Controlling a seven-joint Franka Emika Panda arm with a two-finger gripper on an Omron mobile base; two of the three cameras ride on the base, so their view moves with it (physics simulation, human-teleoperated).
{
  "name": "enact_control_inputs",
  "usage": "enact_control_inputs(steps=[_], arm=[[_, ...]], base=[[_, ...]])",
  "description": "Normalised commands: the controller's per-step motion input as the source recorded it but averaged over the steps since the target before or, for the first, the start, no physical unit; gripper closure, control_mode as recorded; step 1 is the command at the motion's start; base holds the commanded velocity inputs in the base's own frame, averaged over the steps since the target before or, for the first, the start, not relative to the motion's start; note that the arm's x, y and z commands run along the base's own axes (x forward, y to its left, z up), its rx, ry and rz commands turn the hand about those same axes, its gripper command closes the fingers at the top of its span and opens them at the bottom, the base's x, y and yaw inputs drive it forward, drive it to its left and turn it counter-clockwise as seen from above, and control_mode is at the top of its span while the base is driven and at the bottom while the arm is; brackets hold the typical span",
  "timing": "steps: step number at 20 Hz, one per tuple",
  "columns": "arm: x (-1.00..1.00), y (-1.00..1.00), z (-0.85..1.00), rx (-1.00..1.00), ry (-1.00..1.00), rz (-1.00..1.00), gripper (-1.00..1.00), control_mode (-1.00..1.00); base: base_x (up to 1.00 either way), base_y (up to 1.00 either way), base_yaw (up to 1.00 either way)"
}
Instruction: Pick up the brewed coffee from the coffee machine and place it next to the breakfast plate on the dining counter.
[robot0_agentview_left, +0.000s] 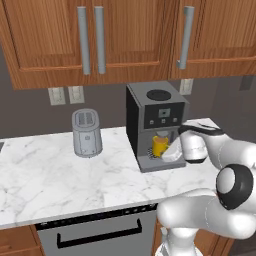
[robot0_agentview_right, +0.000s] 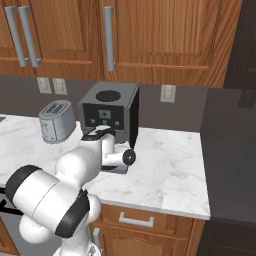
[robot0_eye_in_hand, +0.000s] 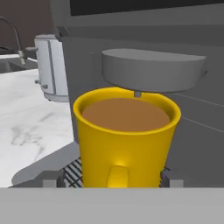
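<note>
The brewed coffee (robot0_eye_in_hand: 127, 135), a yellow mug full of brown liquid, stands on the grated drip tray (robot0_eye_in_hand: 71, 169) of the coffee machine (robot0_agentview_left: 157, 117) under its spout (robot0_eye_in_hand: 151, 70). The mug's handle (robot0_eye_in_hand: 117, 176) faces my hand. My gripper (robot0_eye_in_hand: 113, 178) is open, with one fingertip (robot0_eye_in_hand: 52, 178) left of the mug's base and the other right of it, both close to its sides. In the left base view the mug (robot0_agentview_left: 160, 145) shows just beyond my hand (robot0_agentview_left: 172, 151). In the right base view my arm hides the mug in front of the machine (robot0_agentview_right: 110, 112). The breakfast plate and dining counter are out of view.
A rounded silver toaster (robot0_agentview_left: 86, 132) stands left of the machine on the white marble worktop (robot0_agentview_left: 45, 175). Wooden wall cabinets (robot0_agentview_left: 90, 35) hang above. A dishwasher front (robot0_agentview_left: 100, 235) sits below the counter edge. A sink tap (robot0_eye_in_hand: 13, 39) shows far left.
</note>
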Motion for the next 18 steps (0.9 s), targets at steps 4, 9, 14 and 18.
enact_control_inputs(steps=[4, 9, 14, 18], arm=[[0.12, -0.11, 0.0, 0.02, 0.0, 0.0, 1.0, -1.0], [0.0, -0.25, 0.0, 0.04, 0.0, 0.0, 1.0, -1.0], [-0.1, -0.24, 0.01, 0.05, 0.0, 0.0, 1.0, -1.0], [-0.39, -0.13, 0.06, 0.02, 0.0, 0.07, 1.0, -1.0]], base=[[0.0, 0.0, 0.0], [0.0, 0.0, 0.0], [0.0, 0.0, 0.0], [0.0, 0.0, 0.0]])
